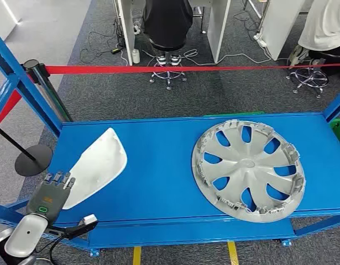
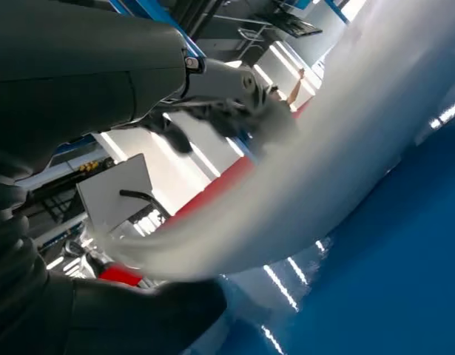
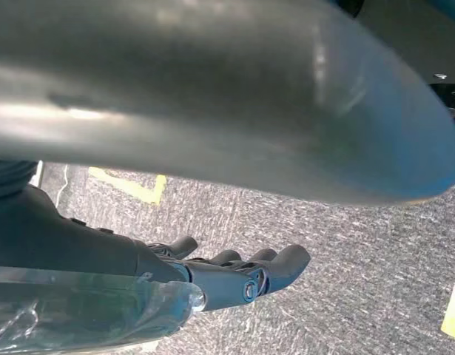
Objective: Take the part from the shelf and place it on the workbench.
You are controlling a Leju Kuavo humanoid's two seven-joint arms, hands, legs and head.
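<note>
Above the blue shelf [image 1: 160, 165], near its left end, the white part [image 1: 97, 165] is held up in the left hand, tilted, pointed end toward the front edge. The left hand [image 1: 51, 193] sits at that near end, fingers [image 1: 57, 178] over the top face. In the left wrist view the thumb [image 2: 130, 318] lies under the part's [image 2: 303, 185] edge and a finger above, so it looks pinched, though whether the grip is firm I cannot tell. The right hand [image 3: 236, 277] hangs over the floor, fingers loosely curled, holding nothing. A silver wheel cover [image 1: 248, 168] lies well apart, to the right. Judgement: keep the grip and carry the part on steadily, since the long overhang would lever against an edge pinch.
</note>
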